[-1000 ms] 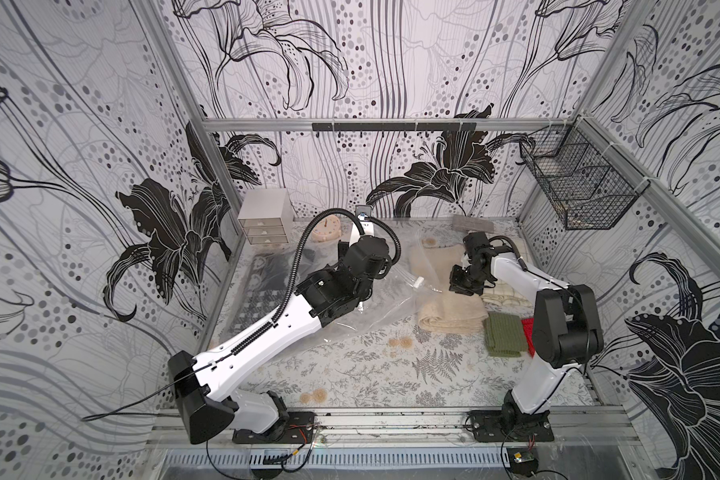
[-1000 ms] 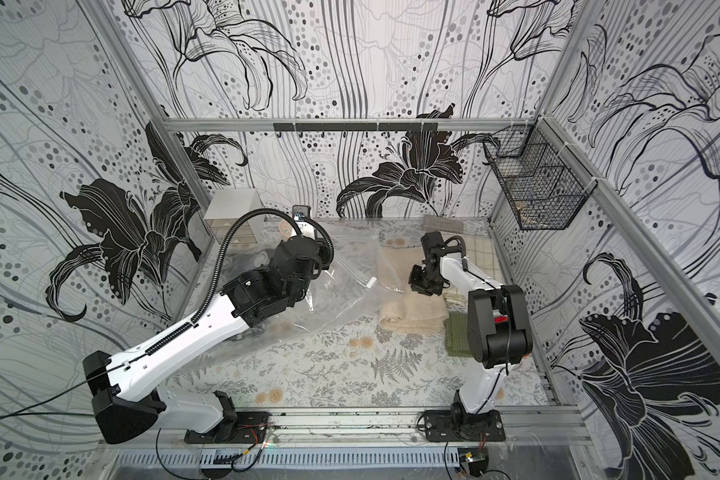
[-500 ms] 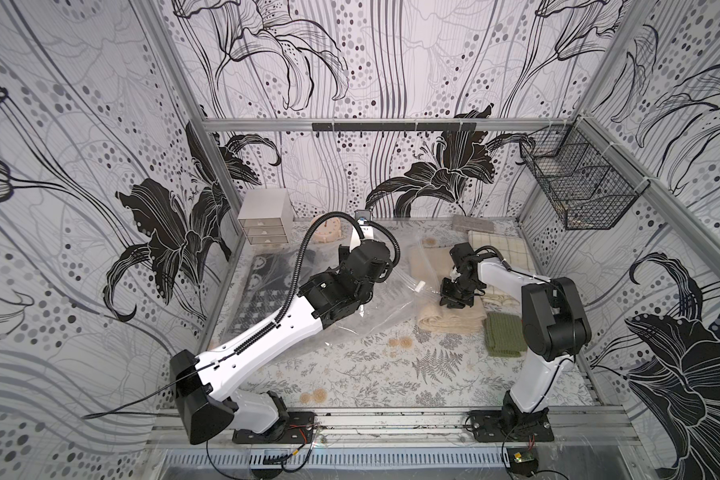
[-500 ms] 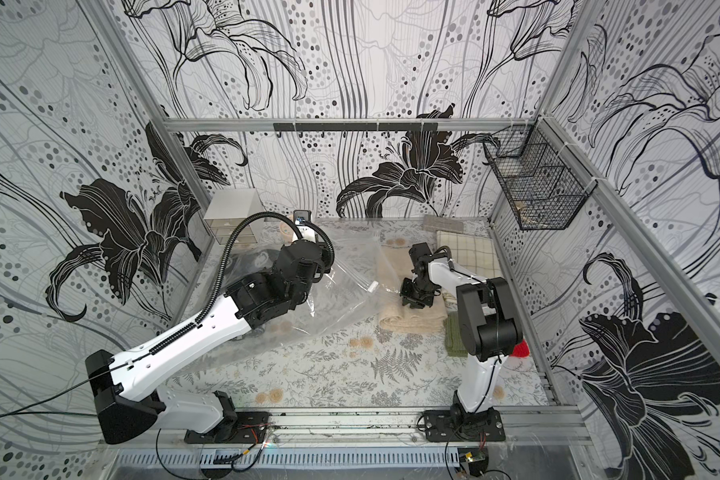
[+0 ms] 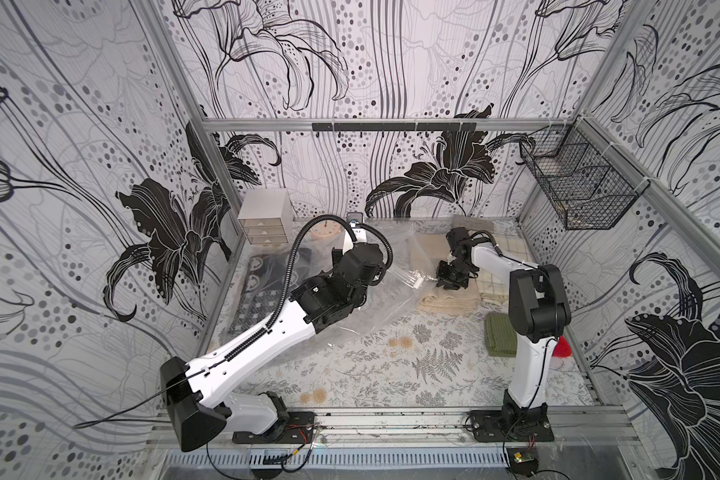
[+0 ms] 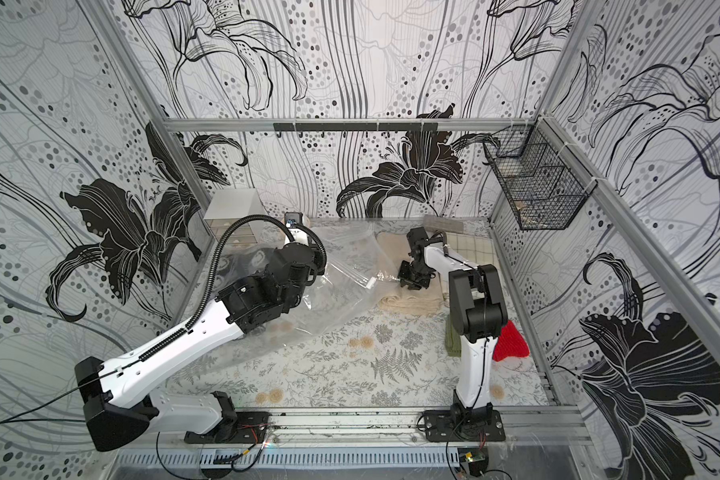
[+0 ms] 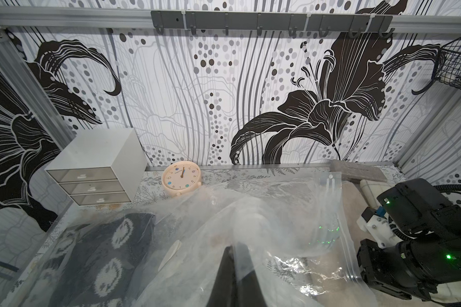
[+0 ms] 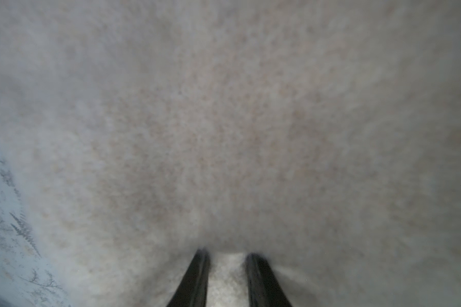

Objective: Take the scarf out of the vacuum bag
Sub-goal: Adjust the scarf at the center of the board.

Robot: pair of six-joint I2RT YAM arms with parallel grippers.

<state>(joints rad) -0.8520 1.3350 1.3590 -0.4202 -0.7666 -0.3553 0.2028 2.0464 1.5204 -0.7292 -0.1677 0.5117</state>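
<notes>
Left gripper [image 7: 234, 251] pinches the bag [image 5: 391, 309]; right gripper [image 8: 228, 253] bites the scarf [image 5: 445, 300].
The left jaws are shut on a lifted ridge of clear plastic near the middle of the table [image 5: 391, 374]. The right jaws stand narrow, tips sunk in cream fabric that bunches between them. The scarf lies folded at the bag's open end, beside the white slider [image 5: 420, 284], its near fold outside the plastic.

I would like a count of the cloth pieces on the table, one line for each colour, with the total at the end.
Beige scarf: 1
Dark patterned knit: 1
Cream checked cloth: 1
Green knitted cloth: 1
Red knitted piece: 1
Total: 5
</notes>
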